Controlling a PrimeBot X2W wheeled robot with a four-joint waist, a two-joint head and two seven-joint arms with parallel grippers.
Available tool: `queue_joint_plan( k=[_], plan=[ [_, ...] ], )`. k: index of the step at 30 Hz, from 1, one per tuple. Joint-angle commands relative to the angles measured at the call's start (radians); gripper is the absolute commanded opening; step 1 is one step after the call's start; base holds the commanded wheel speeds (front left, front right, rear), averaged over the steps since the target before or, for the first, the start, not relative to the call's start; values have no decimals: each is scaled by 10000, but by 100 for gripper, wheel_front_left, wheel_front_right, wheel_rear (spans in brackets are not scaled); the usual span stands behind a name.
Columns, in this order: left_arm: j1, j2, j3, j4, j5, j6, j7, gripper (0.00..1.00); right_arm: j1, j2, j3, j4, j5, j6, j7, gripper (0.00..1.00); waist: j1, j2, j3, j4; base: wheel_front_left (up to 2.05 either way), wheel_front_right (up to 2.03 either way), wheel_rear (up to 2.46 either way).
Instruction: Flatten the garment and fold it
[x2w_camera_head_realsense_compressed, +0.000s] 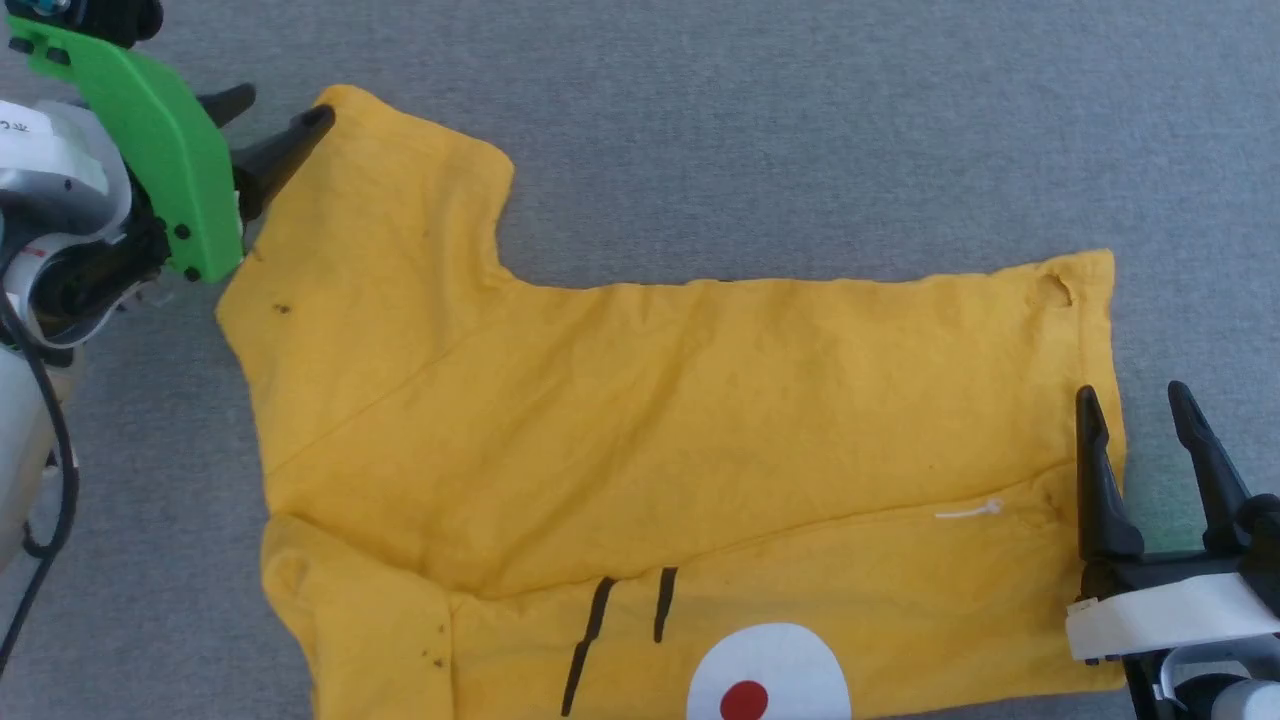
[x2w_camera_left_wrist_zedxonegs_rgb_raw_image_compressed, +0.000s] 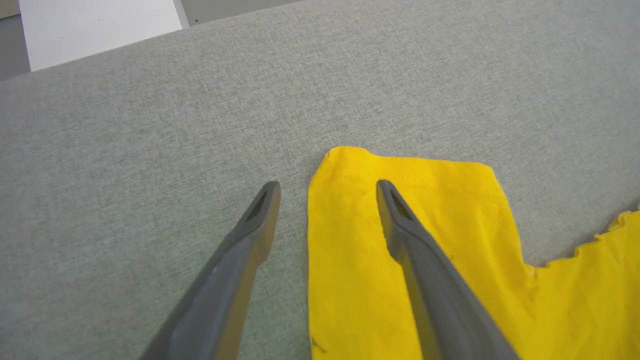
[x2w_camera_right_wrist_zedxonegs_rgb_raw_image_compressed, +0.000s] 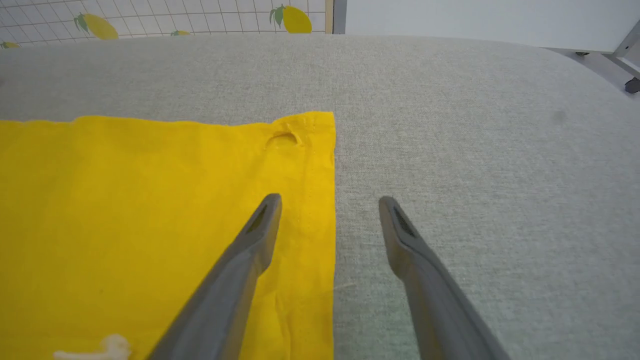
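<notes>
Head view: the shirt (x2w_camera_head_realsense_compressed: 650, 400) lies spread on the grey bench (x2w_camera_head_realsense_compressed: 800, 120), mostly flat with light creases. One sleeve (x2w_camera_head_realsense_compressed: 400, 180) points to the upper left, and the hem (x2w_camera_head_realsense_compressed: 1105, 400) is at the right. Along the bottom edge of the view, below a long crease, are two dark stripes (x2w_camera_head_realsense_compressed: 600, 620), a white oval (x2w_camera_head_realsense_compressed: 770, 665) and a red dot (x2w_camera_head_realsense_compressed: 745, 700). The left gripper (x2w_camera_head_realsense_compressed: 283, 105) is at the upper left behind a green plate (x2w_camera_head_realsense_compressed: 160, 150). It is open, with one fingertip at the sleeve's far corner and the other over bare bench. The right gripper (x2w_camera_head_realsense_compressed: 1132, 392) is at the lower right, also open. One finger is over the hem and the other is just off the cloth.

Left wrist view: the left gripper (x2w_camera_left_wrist_zedxonegs_rgb_raw_image_compressed: 327, 185) has its fingers spread and holds nothing. The left finger is over the bench (x2w_camera_left_wrist_zedxonegs_rgb_raw_image_compressed: 150, 125) and the right finger is over the sleeve (x2w_camera_left_wrist_zedxonegs_rgb_raw_image_compressed: 450, 210). The sleeve's side edge runs between them. I cannot tell whether either finger touches.

Right wrist view: the right gripper (x2w_camera_right_wrist_zedxonegs_rgb_raw_image_compressed: 330, 200) is wide open and holds nothing. The left finger is over the shirt (x2w_camera_right_wrist_zedxonegs_rgb_raw_image_compressed: 150, 200) and the right finger is over the bench (x2w_camera_right_wrist_zedxonegs_rgb_raw_image_compressed: 475, 125). The hem (x2w_camera_right_wrist_zedxonegs_rgb_raw_image_compressed: 325, 165) runs between them. A small loop of cloth (x2w_camera_right_wrist_zedxonegs_rgb_raw_image_compressed: 282, 140) sits near the far corner.
</notes>
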Motion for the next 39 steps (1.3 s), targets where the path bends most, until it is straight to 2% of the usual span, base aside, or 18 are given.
queue_joint_plan(
  k=[1, 7, 12, 13, 14, 21, 26, 30, 35, 39],
  plan=[
    [-131, 120, 11, 56, -110, -68, 67, 100, -158, -3, 8, 44, 66, -15, -90, 100, -1, 0, 253, -274, 0, 0, 0],
    [103, 425, 60, 294, -482, -7, 535, 100, -180, -3, 26, 134, 241, -15, -239, 100, -1, 0, 470, -619, 0, 0, 0],
    [304, 610, 125, 434, -441, 13, 356, 100, -189, -3, 18, 173, 306, -15, -324, 100, -1, 0, 605, -813, 0, 0, 0],
    [355, 602, 137, 466, -500, 10, 336, 60, -194, -3, 10, 174, 310, -15, -334, 100, -1, 0, 618, -832, 0, 0, 0],
    [440, 582, 143, 497, -642, 5, 374, 0, -198, -3, -2, 173, 310, -15, -341, 100, -1, 0, 626, -846, 0, 0, 0],
    [661, 557, 132, 369, -1015, -20, 392, 0, -434, -3, -112, -232, 10, -15, -41, 100, -1, 0, 481, -738, 0, 0, 0],
    [672, 492, 71, 217, -1026, -36, 166, 0, -1117, -3, 80, -1178, -308, -15, 915, 100, -1, 0, 313, -627, 0, 0, 0],
    [639, 460, 18, 93, -1086, -48, 31, 0, -1998, -3, 269, -1698, -112, -15, 2779, 100, -1, 0, 246, -565, 0, 0, 0],
    [572, 463, -71, -11, -1160, -57, -37, 0, -2934, -3, 284, -1767, -88, -15, 6108, 100, -1, 0, 260, -468, 0, 0, 0],
    [503, 470, -138, -48, -1196, -61, -77, 0, -3326, -3, 21, -1806, 18, -15, 8202, 100, -1, 0, 344, -360, 0, 0, 0]
  ],
)
